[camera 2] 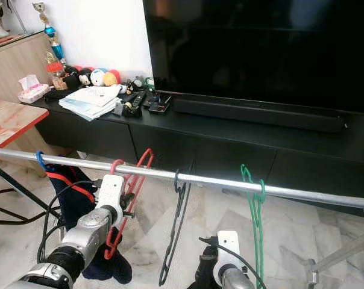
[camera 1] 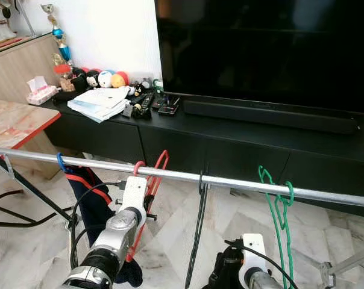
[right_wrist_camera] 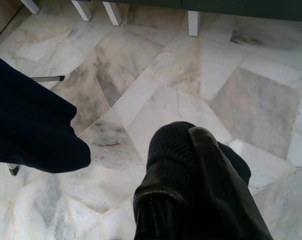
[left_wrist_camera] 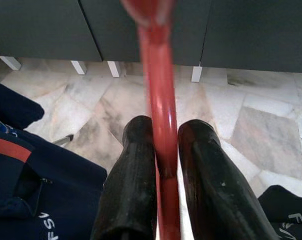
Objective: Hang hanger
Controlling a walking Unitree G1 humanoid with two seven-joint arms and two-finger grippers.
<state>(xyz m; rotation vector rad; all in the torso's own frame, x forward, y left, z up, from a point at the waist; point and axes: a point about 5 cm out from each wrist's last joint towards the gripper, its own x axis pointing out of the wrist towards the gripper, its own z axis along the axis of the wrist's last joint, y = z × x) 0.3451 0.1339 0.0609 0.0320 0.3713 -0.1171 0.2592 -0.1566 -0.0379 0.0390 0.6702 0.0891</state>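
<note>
A: What is the left end effector [left_wrist_camera: 158, 165] doing?

B: Its two black fingers [left_wrist_camera: 128, 195] are clamped on the shaft of the red hanger [camera 1: 150, 186], which stands between them. The grip sits low on the frame, probably so the hook stays free above.

A: And the hook?

B: It curls over the metal rail [camera 1: 188, 177], so the hanger looks hung already, with release the likely next step.

A: The right end effector [right_wrist_camera: 191, 170]?

B: It rests low over the marble floor [right_wrist_camera: 191, 75], fingers pressed together on a black garment, idle.

A: What else is on the rail?

B: A blue hanger [camera 1: 61, 164] carrying a navy garment [camera 1: 91, 198] just beside the red one, then a black hanger [camera 1: 199, 229] and a green hanger [camera 1: 279, 211] further right. Behind stands a TV cabinet [camera 1: 230, 144].
</note>
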